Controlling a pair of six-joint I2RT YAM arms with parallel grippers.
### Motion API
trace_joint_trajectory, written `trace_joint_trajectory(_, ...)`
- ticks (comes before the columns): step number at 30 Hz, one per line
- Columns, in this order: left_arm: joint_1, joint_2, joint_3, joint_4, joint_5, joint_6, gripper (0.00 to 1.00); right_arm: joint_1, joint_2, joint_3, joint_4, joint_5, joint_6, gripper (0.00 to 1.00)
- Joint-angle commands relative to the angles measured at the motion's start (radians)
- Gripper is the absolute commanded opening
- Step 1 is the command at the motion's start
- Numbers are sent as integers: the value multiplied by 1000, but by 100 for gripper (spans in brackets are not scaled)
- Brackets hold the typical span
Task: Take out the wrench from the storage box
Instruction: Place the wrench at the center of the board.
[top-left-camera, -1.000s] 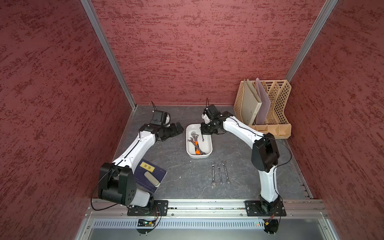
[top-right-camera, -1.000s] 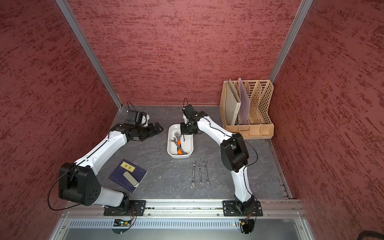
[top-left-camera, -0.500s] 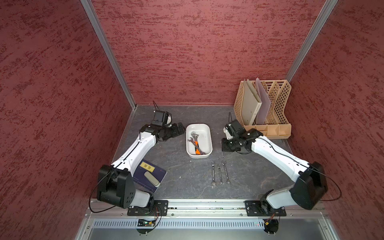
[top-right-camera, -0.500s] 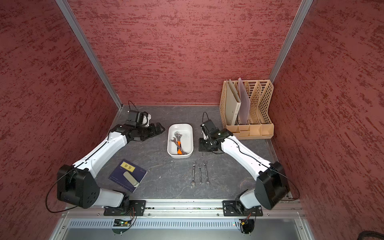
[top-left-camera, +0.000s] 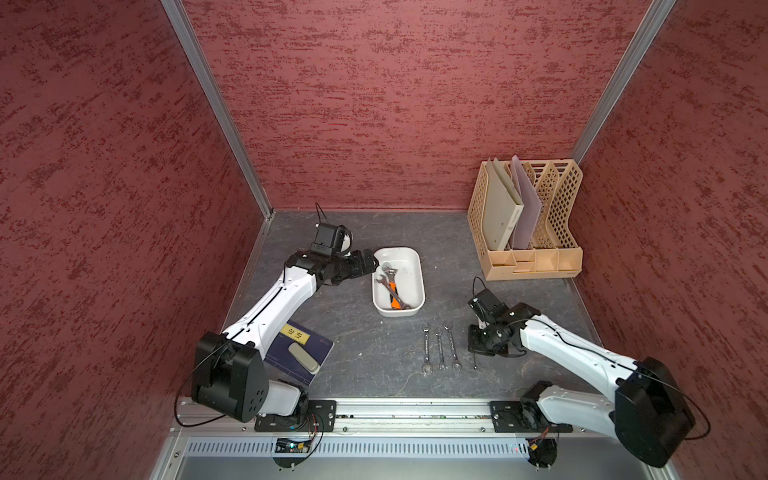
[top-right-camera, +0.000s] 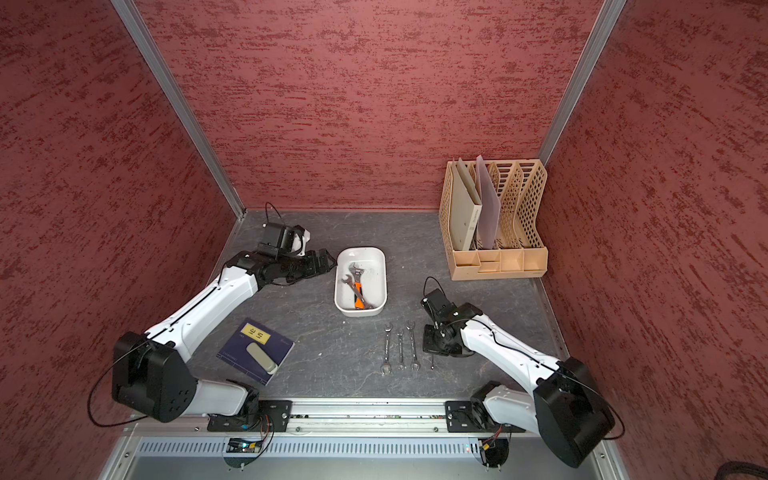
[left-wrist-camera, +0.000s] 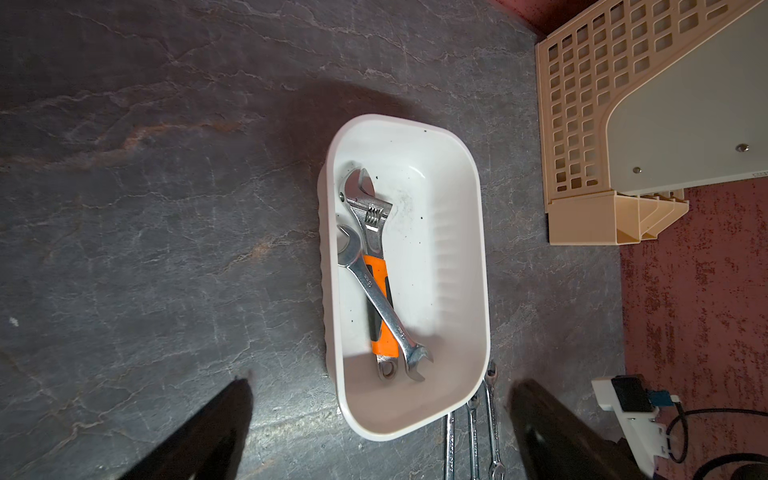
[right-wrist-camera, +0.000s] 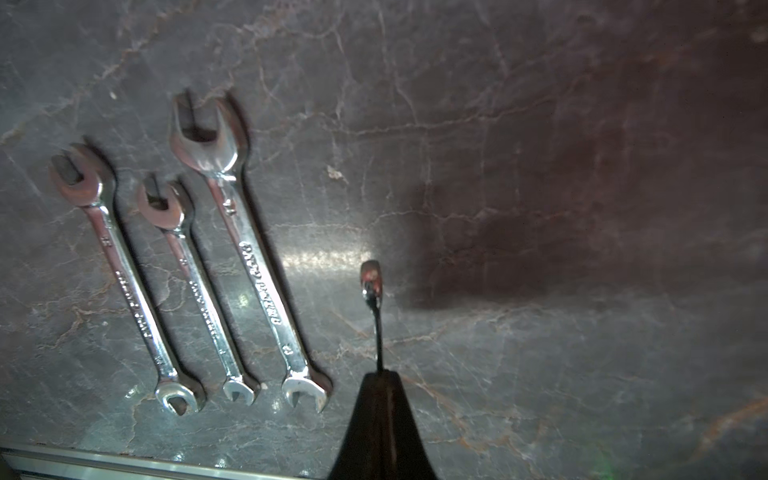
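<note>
The right tool is pinching a slim wrench, fully closed, poising it right of the laid-out wrenches, seemingly to extend their row. The left tool is gaping empty beside the central storage box.

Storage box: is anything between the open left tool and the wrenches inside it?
Nothing visible, beyond the rim of the storage box beside the open left tool. Inside, the silver wrench lies across the orange-handled adjustable wrench, partly covering it.
</note>
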Motion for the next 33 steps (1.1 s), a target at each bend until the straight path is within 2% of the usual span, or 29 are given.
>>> trace_joint_trajectory(1, -3, -1, -1, 13, -11, 19, 100, -2, 33, -10, 86, -10, 16, 0)
trace_joint_trajectory(20, -3, -3, -10, 17, -2, 13, 100, -2, 152, -9, 184, -24, -56, 0)
trace_joint_trajectory(27, -5, -17, -5, 11, 0, 7, 100, -1, 124, 35, 118, 2, -71, 27)
trace_joint_trajectory(33, -4, -18, -2, 2, 0, -2, 100, -2, 119, 136, 39, 22, -95, 31)
